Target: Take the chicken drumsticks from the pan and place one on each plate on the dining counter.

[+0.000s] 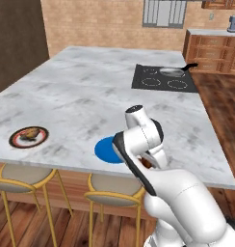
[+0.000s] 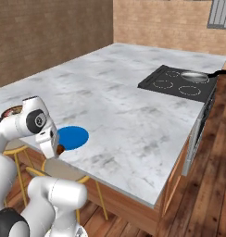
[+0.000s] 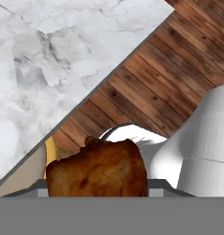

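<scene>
My gripper [image 1: 147, 163] is shut on the dark reddish-brown drumstick [image 3: 98, 172], which bulges between the jaws in the hand view. The hand hangs at the dining counter's [image 1: 90, 96] front edge, just right of the plain blue plate [image 1: 107, 149], which my arm partly hides. From the right, the gripper [image 2: 59, 149] sits at the near rim of the blue plate [image 2: 73, 137]. The lighter tan drumstick [image 1: 30, 134] lies on the brown-red rimmed plate [image 1: 16, 142] at the left. Far back, the grey pan [image 1: 172, 71] rests on the black stovetop [image 1: 163, 82].
Two gold-legged stools [image 1: 23, 176] stand under the counter's front edge, one [image 1: 112, 198] right below my hand. Wood floor [image 3: 178, 69] lies beyond the edge. Wooden cabinets [image 1: 213, 50] stand at the back right.
</scene>
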